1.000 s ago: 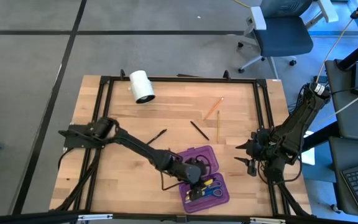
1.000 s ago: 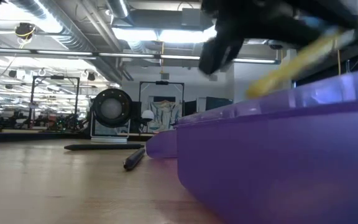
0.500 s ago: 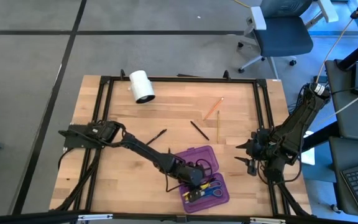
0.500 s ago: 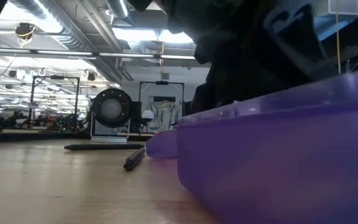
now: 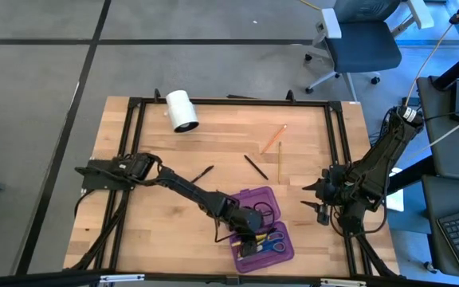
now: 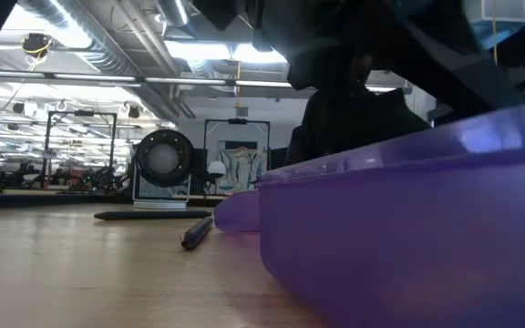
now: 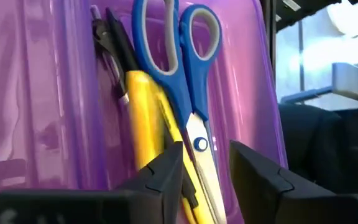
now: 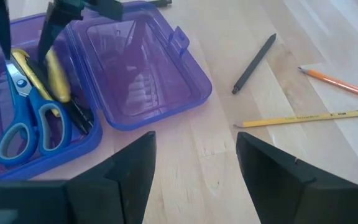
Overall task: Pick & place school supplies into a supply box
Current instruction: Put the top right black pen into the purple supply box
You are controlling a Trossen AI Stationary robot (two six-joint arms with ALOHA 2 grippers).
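Roll (image 5: 182,110) far corner; black pen (image 5: 254,167), pencils (image 5: 278,159) beyond case (image 5: 255,199).

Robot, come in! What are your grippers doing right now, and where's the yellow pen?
Left gripper open, over the purple case. Yellow pen lying inside, beside scissors. Right gripper open, waiting at table's right. Nothing blocking.

Both arms matte black, slim jointed links with black cables looped off the segments; left claw (image 7: 205,168) has two dark, angular, wedge-shaped fingers, right claw (image 8: 194,165) the same, pale connector on the right arm's upper link.
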